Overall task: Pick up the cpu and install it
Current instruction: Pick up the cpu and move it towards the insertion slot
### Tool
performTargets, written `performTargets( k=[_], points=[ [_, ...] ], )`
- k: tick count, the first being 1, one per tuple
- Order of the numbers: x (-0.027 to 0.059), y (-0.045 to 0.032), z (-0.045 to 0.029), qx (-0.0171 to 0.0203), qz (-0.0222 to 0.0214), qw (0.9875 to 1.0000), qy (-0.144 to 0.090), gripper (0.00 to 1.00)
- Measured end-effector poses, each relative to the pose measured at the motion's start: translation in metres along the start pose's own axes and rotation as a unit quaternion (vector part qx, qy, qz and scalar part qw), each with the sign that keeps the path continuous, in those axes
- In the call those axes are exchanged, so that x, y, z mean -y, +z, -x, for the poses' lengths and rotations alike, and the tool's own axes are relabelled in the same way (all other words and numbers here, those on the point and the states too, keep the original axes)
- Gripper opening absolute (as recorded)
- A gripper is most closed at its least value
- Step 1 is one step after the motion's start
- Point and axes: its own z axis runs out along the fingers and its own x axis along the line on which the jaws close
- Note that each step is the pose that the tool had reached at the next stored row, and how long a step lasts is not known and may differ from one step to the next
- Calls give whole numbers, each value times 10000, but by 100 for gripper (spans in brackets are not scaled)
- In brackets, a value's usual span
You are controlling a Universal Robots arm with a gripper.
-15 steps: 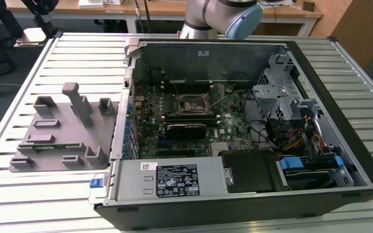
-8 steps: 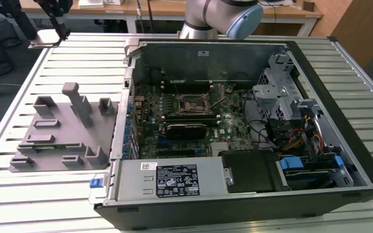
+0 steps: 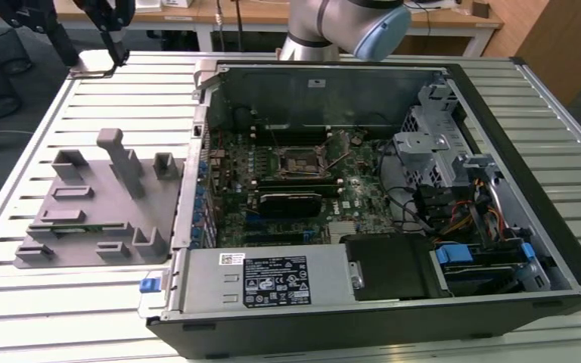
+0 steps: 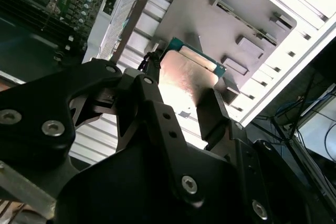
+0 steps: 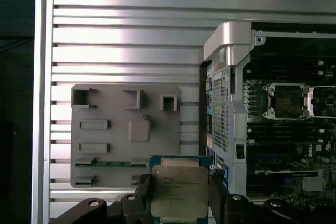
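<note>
The cpu (image 5: 177,191), a flat square chip with a silver-grey top plate and a green rim, sits between the black fingers of my gripper (image 5: 178,195), which is shut on it. In the second wrist view the cpu (image 4: 186,74) glints brightly in the gripper (image 4: 184,95), high above the table. Below it lies the near edge of the grey plastic tray (image 5: 113,111). The empty cpu socket (image 5: 286,100) on the motherboard lies off to one side, inside the open computer case; the exterior view shows this socket (image 3: 299,160) mid-board.
The open computer case (image 3: 563,249) lies on a slatted metal table (image 3: 79,302). The grey tray (image 3: 88,208) with upright blocks sits on the exterior view's left of the case. The case wall (image 5: 228,77) stands between tray and motherboard. The arm (image 3: 341,30) rises behind the case.
</note>
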Motion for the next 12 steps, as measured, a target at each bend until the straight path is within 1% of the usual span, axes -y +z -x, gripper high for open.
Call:
performTargets(
  k=[8,10,12],
  points=[
    [0,59,214,-5,0,10000,0,53],
    [0,82,291,-9,-1,10000,0,53],
    [0,113,383,-15,-1,10000,1,53]
  ],
)
